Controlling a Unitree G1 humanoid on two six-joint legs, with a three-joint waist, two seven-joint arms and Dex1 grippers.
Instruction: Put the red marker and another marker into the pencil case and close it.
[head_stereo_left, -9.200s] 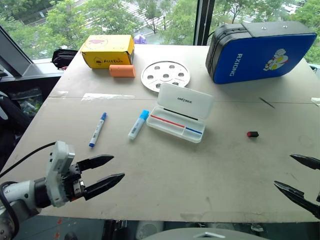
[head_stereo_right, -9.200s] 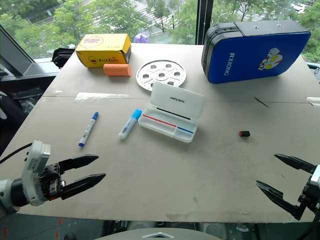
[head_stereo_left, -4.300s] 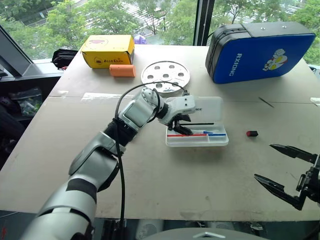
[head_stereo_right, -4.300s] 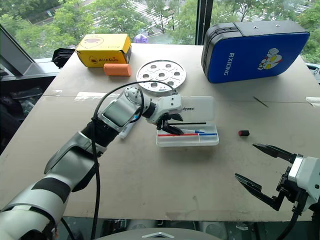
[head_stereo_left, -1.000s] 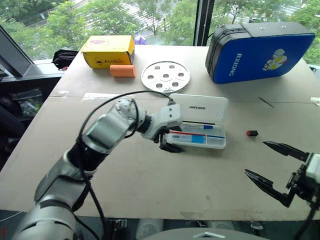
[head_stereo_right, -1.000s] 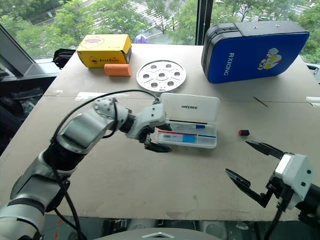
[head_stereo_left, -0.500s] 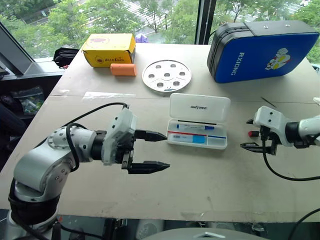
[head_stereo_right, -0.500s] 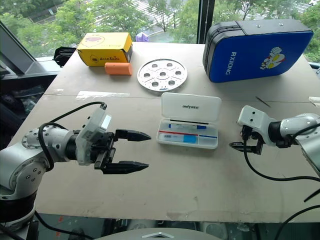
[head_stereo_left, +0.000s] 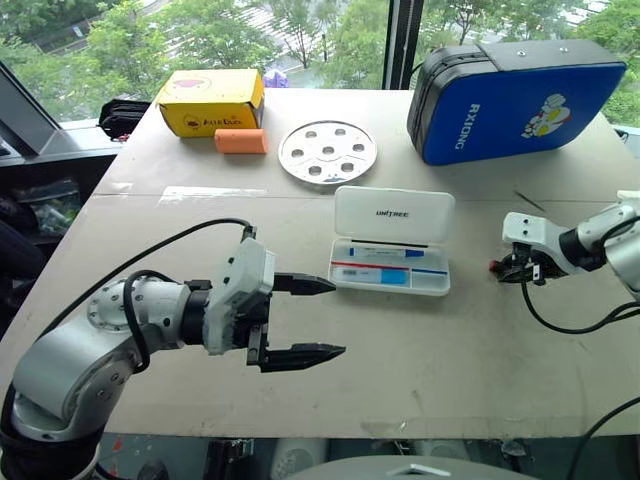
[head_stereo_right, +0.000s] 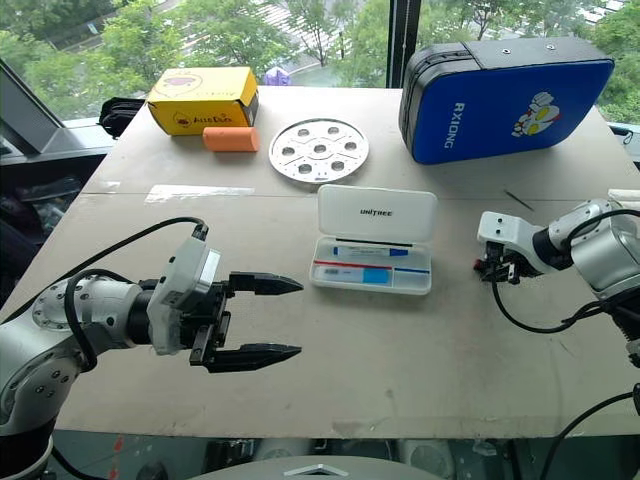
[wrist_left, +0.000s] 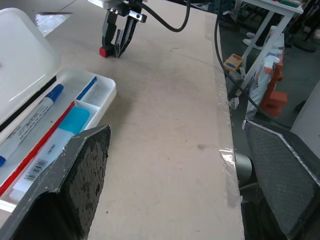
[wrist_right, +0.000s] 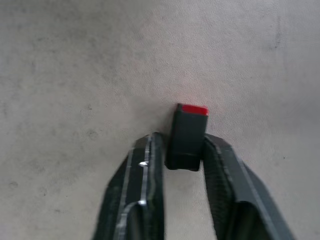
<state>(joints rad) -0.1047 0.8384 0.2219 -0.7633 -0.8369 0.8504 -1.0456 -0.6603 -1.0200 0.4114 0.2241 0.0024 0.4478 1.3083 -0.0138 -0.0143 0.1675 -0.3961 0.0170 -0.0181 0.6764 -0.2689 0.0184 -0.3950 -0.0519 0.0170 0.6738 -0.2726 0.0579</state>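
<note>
Centrally on your worktop, the slim white pencil case lies with its lid raised, and inside it you can see a blue-capped marker and a thicker marker with a light blue cap beside a red-and-blue strip. At the lower left of the head views, your left hand hovers with its two black fingers spread wide, holding nothing, its fingertips close to the case's left end. At the right edge, your right hand points down at the worktop, its fingers narrowed around a small black object with a red end, pressing against both its sides. A big blue zip case stands at the upper right.
</note>
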